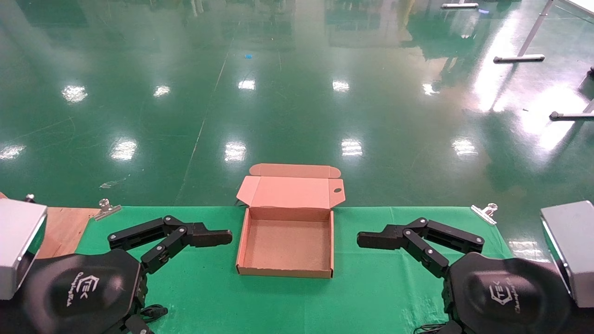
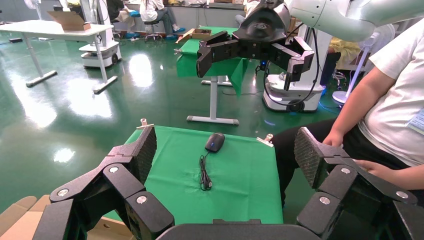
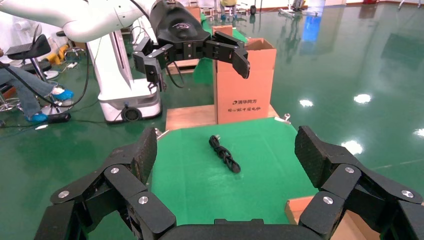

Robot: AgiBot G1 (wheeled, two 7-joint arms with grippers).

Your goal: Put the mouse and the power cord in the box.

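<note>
The brown box (image 1: 246,241) stands open at the middle of the green table, its lid (image 1: 290,192) tilted back and its inside bare. My left gripper (image 1: 195,237) hovers just left of it and my right gripper (image 1: 390,239) just right of it, both open and holding nothing. In the left wrist view the black mouse (image 2: 215,142) lies on the green cloth beyond the fingers (image 2: 145,150), its thin cable (image 2: 204,175) trailing toward me. The power cord (image 3: 224,155) lies bundled on the cloth in the right wrist view. Both show only partly in the head view.
A tall printed carton (image 3: 245,85) and a wooden board (image 3: 192,116) stand beyond the cord's end of the table. Metal clips (image 1: 485,211) hold the cloth at the corners. A seated person (image 2: 380,100) is beside the mouse's end.
</note>
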